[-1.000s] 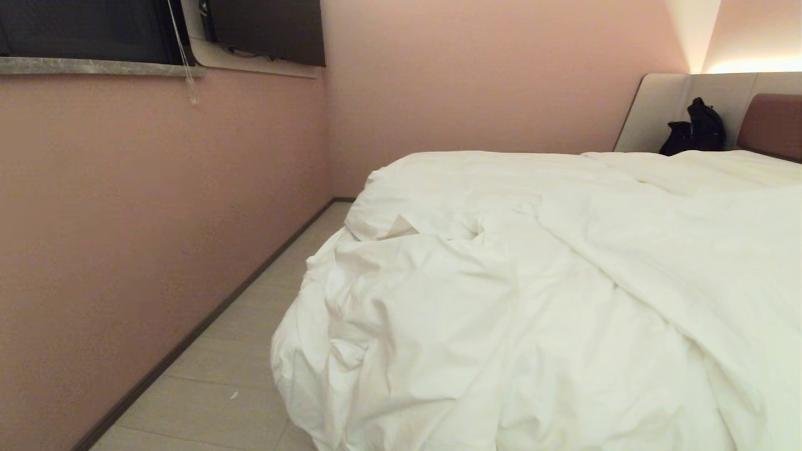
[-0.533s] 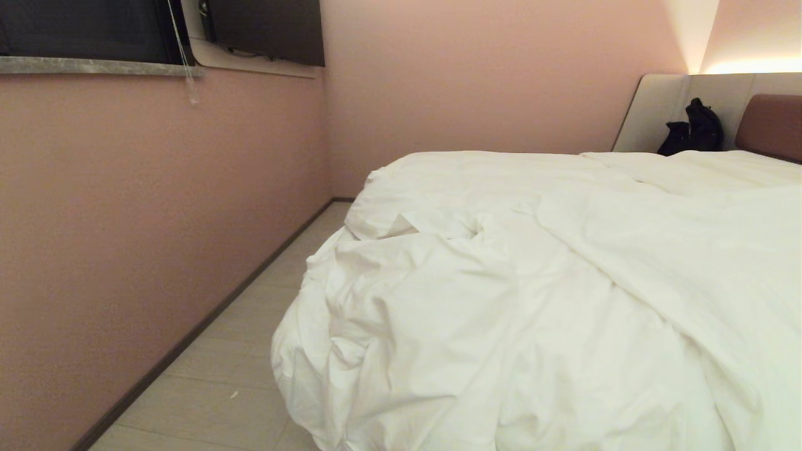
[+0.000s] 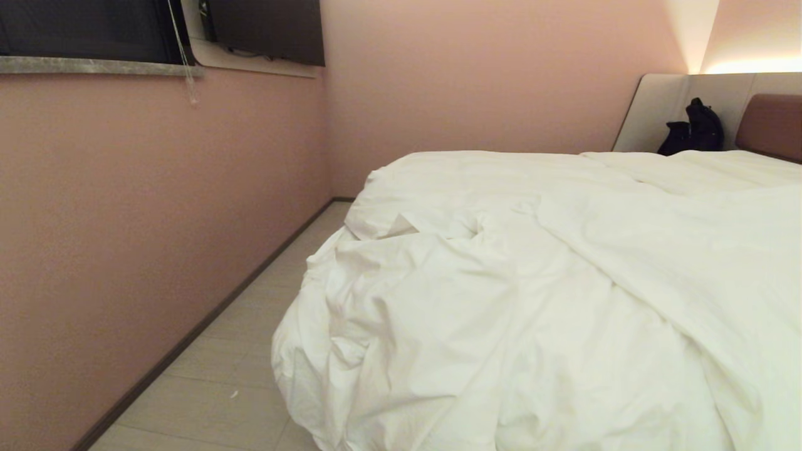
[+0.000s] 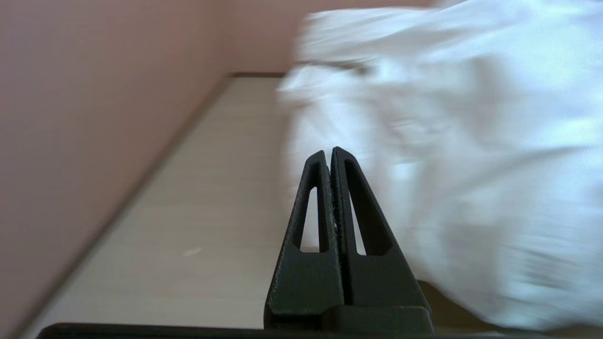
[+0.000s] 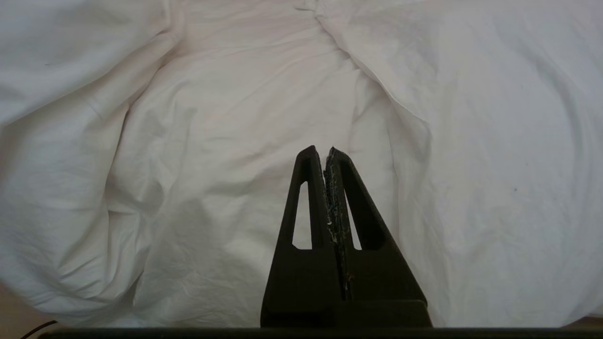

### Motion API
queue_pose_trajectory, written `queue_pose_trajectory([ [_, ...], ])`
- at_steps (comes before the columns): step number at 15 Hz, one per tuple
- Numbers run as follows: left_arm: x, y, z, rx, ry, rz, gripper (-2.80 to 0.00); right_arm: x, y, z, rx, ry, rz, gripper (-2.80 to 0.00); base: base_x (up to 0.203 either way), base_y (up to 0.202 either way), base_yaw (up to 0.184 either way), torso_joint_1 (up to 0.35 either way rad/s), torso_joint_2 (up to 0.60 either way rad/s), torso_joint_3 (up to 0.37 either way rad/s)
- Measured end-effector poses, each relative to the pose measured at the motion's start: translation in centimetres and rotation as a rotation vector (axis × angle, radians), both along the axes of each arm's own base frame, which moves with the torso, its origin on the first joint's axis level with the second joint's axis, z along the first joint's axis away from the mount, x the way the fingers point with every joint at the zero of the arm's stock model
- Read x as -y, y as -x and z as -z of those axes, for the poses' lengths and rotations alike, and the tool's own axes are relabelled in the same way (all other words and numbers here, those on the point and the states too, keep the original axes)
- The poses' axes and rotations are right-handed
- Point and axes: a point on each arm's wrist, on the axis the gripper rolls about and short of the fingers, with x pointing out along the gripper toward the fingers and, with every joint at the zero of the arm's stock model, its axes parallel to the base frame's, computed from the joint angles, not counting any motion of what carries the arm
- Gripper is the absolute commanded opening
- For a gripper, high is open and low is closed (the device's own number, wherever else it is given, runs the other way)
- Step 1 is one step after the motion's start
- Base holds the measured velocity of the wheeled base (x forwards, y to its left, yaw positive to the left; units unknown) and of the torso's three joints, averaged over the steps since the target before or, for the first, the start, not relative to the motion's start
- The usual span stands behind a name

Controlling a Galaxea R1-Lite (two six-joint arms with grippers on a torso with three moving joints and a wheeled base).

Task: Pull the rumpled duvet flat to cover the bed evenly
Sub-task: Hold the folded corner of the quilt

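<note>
The white puffy duvet [image 3: 539, 294] lies rumpled over the bed, bunched and hanging at the near left corner. The bed's brown headboard [image 3: 774, 125] shows at the far right. Neither gripper shows in the head view. In the left wrist view my left gripper [image 4: 328, 151] is shut and empty, pointing along the floor beside the hanging duvet [image 4: 447, 165]. In the right wrist view my right gripper [image 5: 322, 150] is shut and empty, facing creased duvet folds [image 5: 235, 141].
A pink wall [image 3: 125, 219] runs along the left, leaving a narrow strip of pale floor [image 3: 238, 376] beside the bed. A dark bag [image 3: 692, 128] sits by the light grey headboard panel [image 3: 655, 106]. A window ledge [image 3: 94, 66] runs high on the left.
</note>
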Motion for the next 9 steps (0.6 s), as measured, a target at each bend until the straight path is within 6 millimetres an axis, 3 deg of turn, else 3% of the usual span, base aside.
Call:
queue_pose_trajectory([
  [3,0.4,0.0,-2.5,-0.095,0.076,0.165,-2.80,0.0,0.0,0.0,0.001,0.000,0.000,-2.80,0.000,0.000,0.000,0.000,0.00,0.000],
  [5,0.5,-1.3,-4.6,-0.171,0.121,0.254,-2.80,0.0,0.0,0.0,0.001,0.000,0.000,-2.80,0.000,0.000,0.000,0.000,0.00,0.000],
  [7,0.7,-4.0,-6.7,-0.263,0.162,0.319,-2.80,0.0,0.0,0.0,0.001,0.000,0.000,-2.80,0.000,0.000,0.000,0.000,0.00,0.000],
  [9,0.8,-8.1,-8.3,-0.366,0.204,0.357,-2.80,0.0,0.0,0.0,0.001,0.000,0.000,-2.80,0.000,0.000,0.000,0.000,0.00,0.000],
])
